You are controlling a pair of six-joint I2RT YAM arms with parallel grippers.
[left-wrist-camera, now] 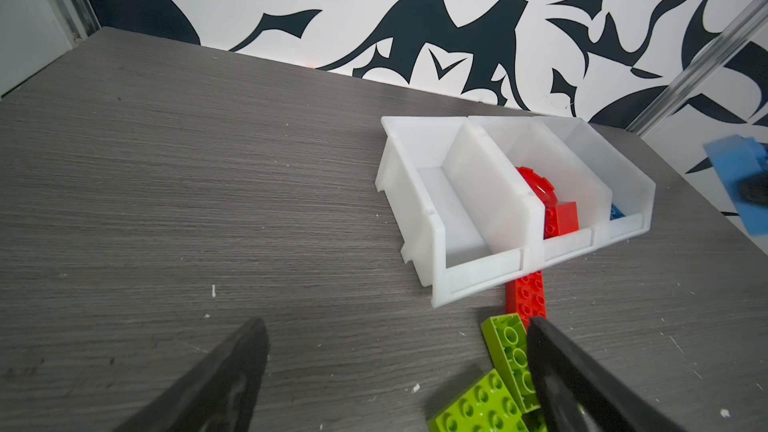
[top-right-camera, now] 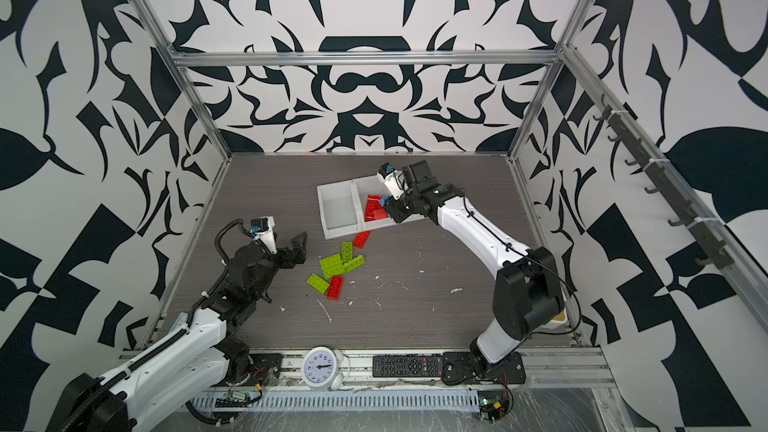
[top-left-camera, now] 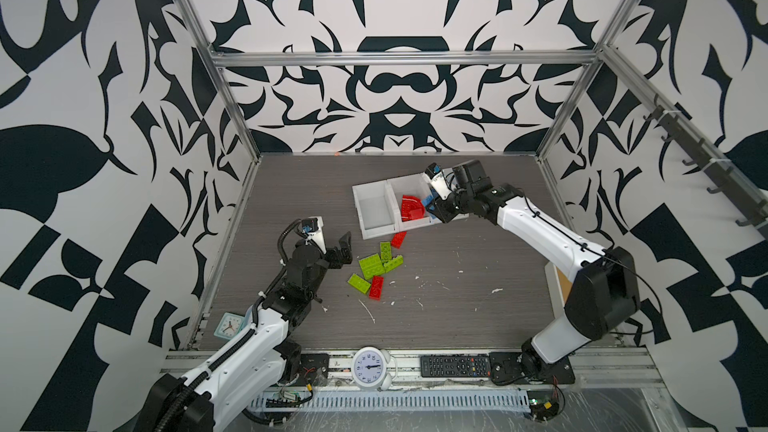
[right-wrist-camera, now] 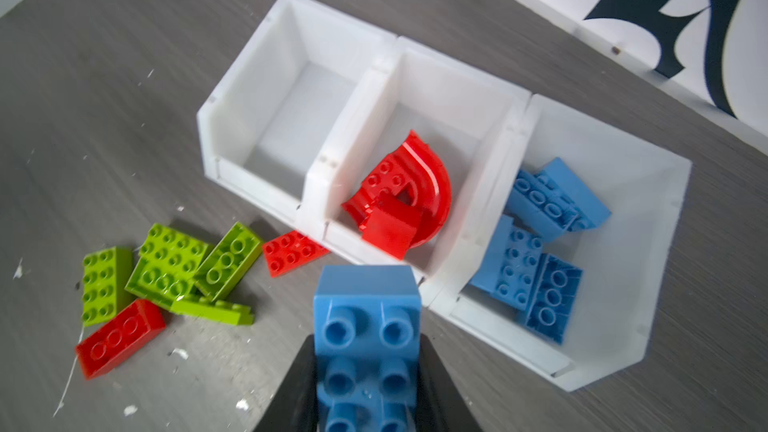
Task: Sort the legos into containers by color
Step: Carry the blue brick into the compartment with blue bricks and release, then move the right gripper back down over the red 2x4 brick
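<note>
Three joined white containers (top-left-camera: 376, 211) stand at the back middle of the table. The left one (right-wrist-camera: 291, 118) holds nothing, the middle one holds a red arch (right-wrist-camera: 411, 189) and a small red brick, and the right one holds several blue legos (right-wrist-camera: 536, 251). My right gripper (right-wrist-camera: 365, 371) is shut on a blue brick (right-wrist-camera: 365, 317) just above the front of the containers (top-left-camera: 428, 203). Lime green legos (top-left-camera: 376, 263), a red brick (top-left-camera: 377, 286) and a red plate (top-left-camera: 398, 238) lie loose in front. Left of them my left gripper (top-left-camera: 343, 251) hangs open and holds nothing (left-wrist-camera: 395, 367).
A round white clock (top-left-camera: 371, 367) and a black remote (top-left-camera: 455, 365) lie on the front rail. A small square clock (top-left-camera: 227, 324) sits by the left arm's base. A white box (top-left-camera: 555, 280) stands behind the right arm. White flecks dot the table.
</note>
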